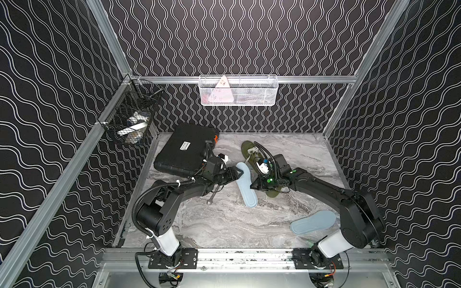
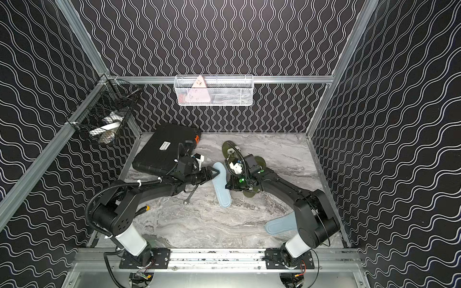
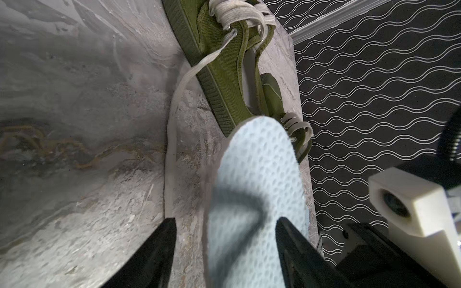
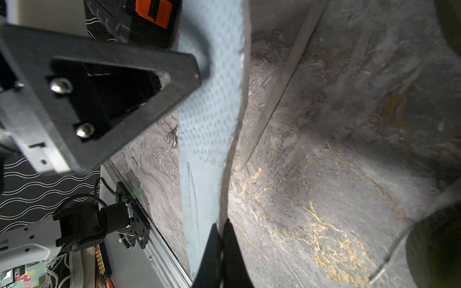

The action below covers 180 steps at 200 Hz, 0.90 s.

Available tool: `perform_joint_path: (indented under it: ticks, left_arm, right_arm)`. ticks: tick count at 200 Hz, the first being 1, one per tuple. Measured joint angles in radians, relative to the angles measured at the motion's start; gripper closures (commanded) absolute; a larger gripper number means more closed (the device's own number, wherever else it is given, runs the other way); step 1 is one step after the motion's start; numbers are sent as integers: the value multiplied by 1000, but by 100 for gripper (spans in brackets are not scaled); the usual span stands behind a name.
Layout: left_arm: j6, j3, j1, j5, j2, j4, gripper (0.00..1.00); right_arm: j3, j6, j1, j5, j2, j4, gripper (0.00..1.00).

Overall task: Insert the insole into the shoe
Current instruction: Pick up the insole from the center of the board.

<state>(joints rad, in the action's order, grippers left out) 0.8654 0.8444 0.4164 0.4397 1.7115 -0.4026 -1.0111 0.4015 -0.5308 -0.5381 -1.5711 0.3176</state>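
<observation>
Insole [image 1: 245,190] first: pale blue with a mesh face, held up above the counter [image 1: 219,229] mid-scene. It's just beside the olive shoe [image 1: 247,148], with its far end up near the laces.

I read it as thin, light, floppy foam. Hold one end and the other will droop, though the mesh should give the fingers decent bite. My pick is a pinch across the long edge near the middle, with the free end steadied while it's fed toward the shoe's mouth.

Right gripper [image 4: 221,230] is clenched. In its wrist view the fingers come together right on the insole's long edge, so I take that as a pinch on the rim.

Left gripper [image 3: 227,220] is parted fairly wide and grasping nothing. It straddles the insole's end nearest the shoe, one finger over the mesh and the other over bare counter. It's hovering, not pressing down.

The shoe's upper looks slack and soft. A loose lace [image 3: 174,119] trails along the counter beside the insole, and that could snag. In both top views the right arm hides much of the shoe's opening.

Further out, a second insole [image 1: 313,222] lies near the right arm's base and a wrench [image 1: 212,197] sits by the left arm. A black case [image 1: 182,149] is behind it.
</observation>
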Motion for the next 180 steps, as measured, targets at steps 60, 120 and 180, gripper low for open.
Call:
perform_joint_path:
  ticks: [60, 120, 180]
  left_arm:
    - [82, -39, 0, 42, 26, -197, 100]
    - [237, -85, 0, -50, -43, -189, 100]
    - [337, -64, 9, -95, -81, -105, 100]
  right_arm:
    - [-7, -33, 4, 6, -29, -5, 43]
    - [179, -85, -40, 174, 112, -220, 0]
    - [254, -132, -199, 414, 91, -493, 0]
